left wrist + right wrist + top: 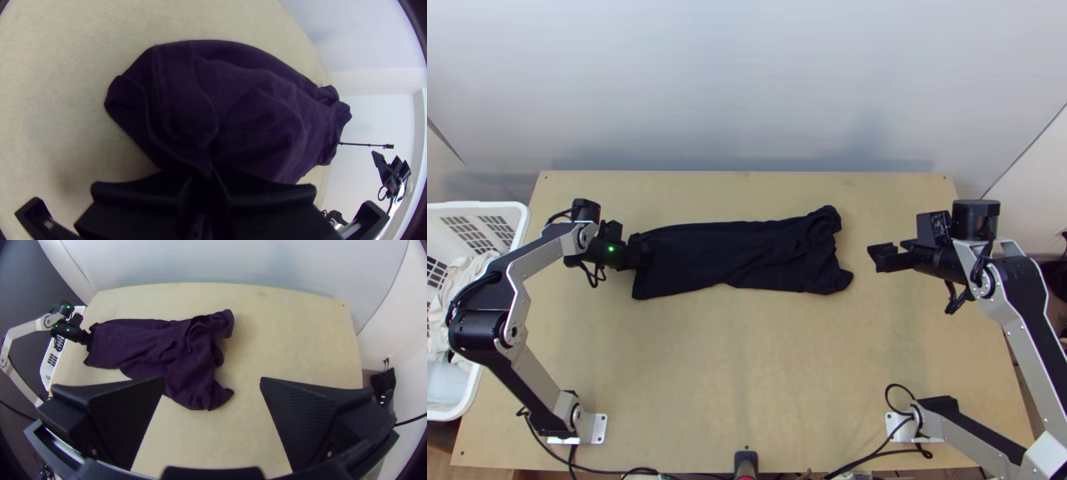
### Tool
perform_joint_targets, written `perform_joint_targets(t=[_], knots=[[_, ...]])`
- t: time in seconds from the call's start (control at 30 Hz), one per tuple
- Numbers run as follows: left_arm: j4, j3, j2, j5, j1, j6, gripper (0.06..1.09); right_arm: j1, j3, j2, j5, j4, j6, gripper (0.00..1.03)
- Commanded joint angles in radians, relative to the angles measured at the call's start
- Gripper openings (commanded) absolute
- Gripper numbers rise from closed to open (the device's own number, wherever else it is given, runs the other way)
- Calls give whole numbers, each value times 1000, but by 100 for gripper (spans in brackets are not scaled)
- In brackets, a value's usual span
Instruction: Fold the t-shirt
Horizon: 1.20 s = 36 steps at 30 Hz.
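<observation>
- Table [747,376]: light wood, supporting both arm bases near its near edge.
- Right arm [1031,304]: base plate at the table's near right; upper links bend over the right side.
- Left arm [521,296]: base plate at the near left; upper links extend above the table's left side.
- Basket [521,220]: white, with slotted walls, beside the table's left edge. Pale cloth [461,280] lies inside.
- Shirt [735,254]: dark, lying in one long, narrow strip from left to right across the table's far half, between the grippers. Its lower outline is uneven; the right end is rumpled, with corners standing out at top and bottom. Number of layers cannot be told.
- Right gripper [885,257]: just off the shirt's right end, apart from it, above the table. Jaws wide open, nothing between them.
- Left gripper [638,254]: at the shirt's left end. Jaws closed on the cloth at that end; the gripped cloth runs up between the fingers.
- Cable [547,454]: black, thin, running from the left arm's base along the table's near edge.
</observation>
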Motion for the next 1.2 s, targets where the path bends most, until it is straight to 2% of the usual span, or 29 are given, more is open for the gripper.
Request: perform_joint_targets(t=[0.0, 0.37, 0.9, 1.17], knots=[[-50, 75, -20, -8, 8, -39, 20, 4, -17, 1, 0, -13, 3, 99], [-244, 321, -69, -46, -64, -70, 20, 47, -62, 5, 0, -2, 32, 99], [-411, 646, 32, -129, -249, -106, 20, 47, -172, -56, -1, 18, 33, 99], [-442, 798, 121, -167, -409, -146, 20, 47, -238, -88, -1, 75, 73, 99]])
